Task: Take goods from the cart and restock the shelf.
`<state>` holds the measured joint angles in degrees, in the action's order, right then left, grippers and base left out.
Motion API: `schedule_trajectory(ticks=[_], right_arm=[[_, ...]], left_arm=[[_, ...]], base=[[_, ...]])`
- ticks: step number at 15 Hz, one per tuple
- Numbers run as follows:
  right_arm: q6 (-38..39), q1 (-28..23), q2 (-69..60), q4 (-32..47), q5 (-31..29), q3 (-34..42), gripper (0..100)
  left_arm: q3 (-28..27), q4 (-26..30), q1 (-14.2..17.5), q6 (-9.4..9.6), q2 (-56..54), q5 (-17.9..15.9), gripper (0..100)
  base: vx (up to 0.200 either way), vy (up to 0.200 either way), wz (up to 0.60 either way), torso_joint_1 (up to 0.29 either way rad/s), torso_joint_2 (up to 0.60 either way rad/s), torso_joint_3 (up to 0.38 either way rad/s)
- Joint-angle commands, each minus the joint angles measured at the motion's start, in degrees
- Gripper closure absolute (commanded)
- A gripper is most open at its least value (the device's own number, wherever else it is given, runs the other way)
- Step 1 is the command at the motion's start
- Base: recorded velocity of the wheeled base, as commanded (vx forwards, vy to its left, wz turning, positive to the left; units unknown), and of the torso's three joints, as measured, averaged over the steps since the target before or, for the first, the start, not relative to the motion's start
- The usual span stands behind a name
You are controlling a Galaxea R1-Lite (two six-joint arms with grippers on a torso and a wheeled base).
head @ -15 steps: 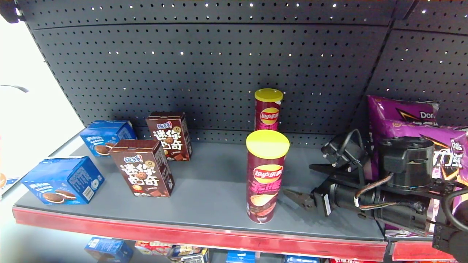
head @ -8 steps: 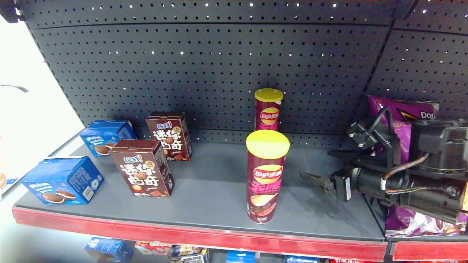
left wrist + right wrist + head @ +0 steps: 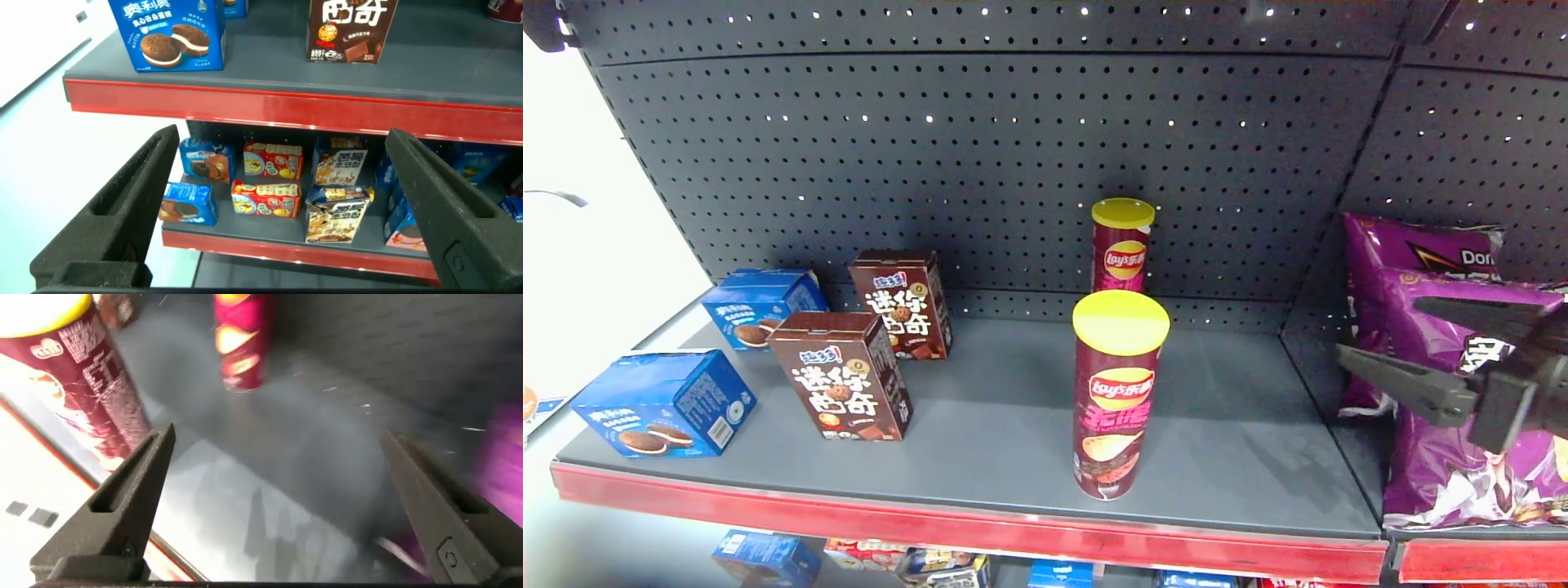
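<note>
The near chips can (image 3: 1119,392) stands upright close to the front edge of the shelf (image 3: 1241,441), directly ahead of a second can (image 3: 1123,245) by the pegboard back (image 3: 980,163), so this placement looks finished. The right gripper (image 3: 1379,328) hangs well to the right, before the purple chip bags (image 3: 1421,245), its jaws spread and empty. The left gripper (image 3: 282,135), likewise spread and empty, faces the lower shelf (image 3: 270,241). The bare stretch between the cans and the cookie boxes (image 3: 841,376) suggests more goods are yet to be fetched.

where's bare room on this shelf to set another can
Bare shelf lies between the brown boxes and the front can; another patch between that can and the purple bags. Left end with blue boxes is crowded.
</note>
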<state>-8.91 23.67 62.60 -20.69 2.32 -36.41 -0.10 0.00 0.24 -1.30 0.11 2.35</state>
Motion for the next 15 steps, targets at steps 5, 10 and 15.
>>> schedule_trajectory(ticks=[5,10,15], right_arm=[[-0.3,-18.0,-28.5,0.6,0.2,20.0,0],[-0.7,-25.9,-50.1,8.4,0.7,36.4,0],[2.5,-21.8,-58.7,17.8,0.2,36.3,0]], left_arm=[[0.0,0.0,0.0,-0.01,0.0,0.0,0],[0.0,0.0,0.0,-0.01,0.0,0.0,0],[0.0,0.0,0.0,-0.01,0.0,0.0,0]], base=[[0.0,0.0,0.0,0.0,0.0,0.0],[0.0,0.0,0.0,0.0,0.0,0.0],[0.0,0.0,0.0,0.0,0.0,0.0]])
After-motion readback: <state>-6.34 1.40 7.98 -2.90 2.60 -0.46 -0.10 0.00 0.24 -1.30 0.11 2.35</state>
